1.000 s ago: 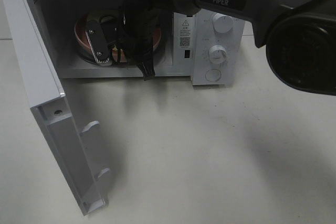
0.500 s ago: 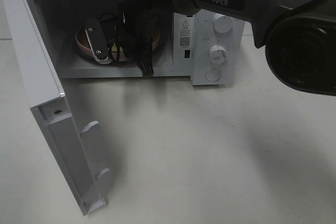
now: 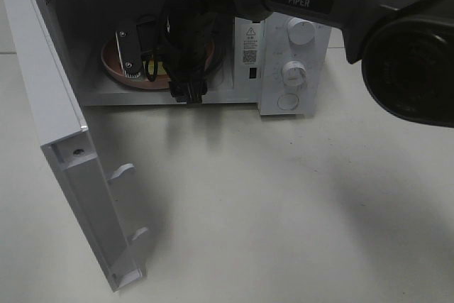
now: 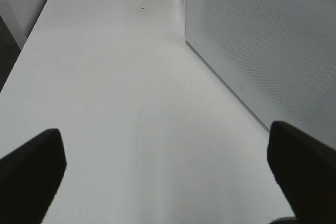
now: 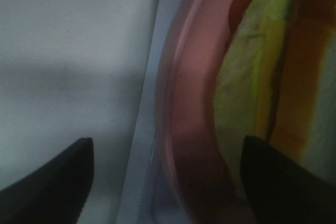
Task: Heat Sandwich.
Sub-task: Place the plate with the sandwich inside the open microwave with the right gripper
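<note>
High, off the arms: looks steeply down on the table (image 3: 284,211) and into the open microwave (image 3: 273,62) from its front, at middle range. On the left wrist: faces low along the table beside a perforated white panel (image 4: 262,40), close. On the right wrist: very near the pink plate (image 5: 184,103) and sandwich (image 5: 262,77) inside the microwave. Shared with the high view: table, plate.

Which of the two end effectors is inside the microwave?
The right end effector, at the pink plate holding the sandwich inside the microwave; the left end effector hangs outside, above the table.
</note>
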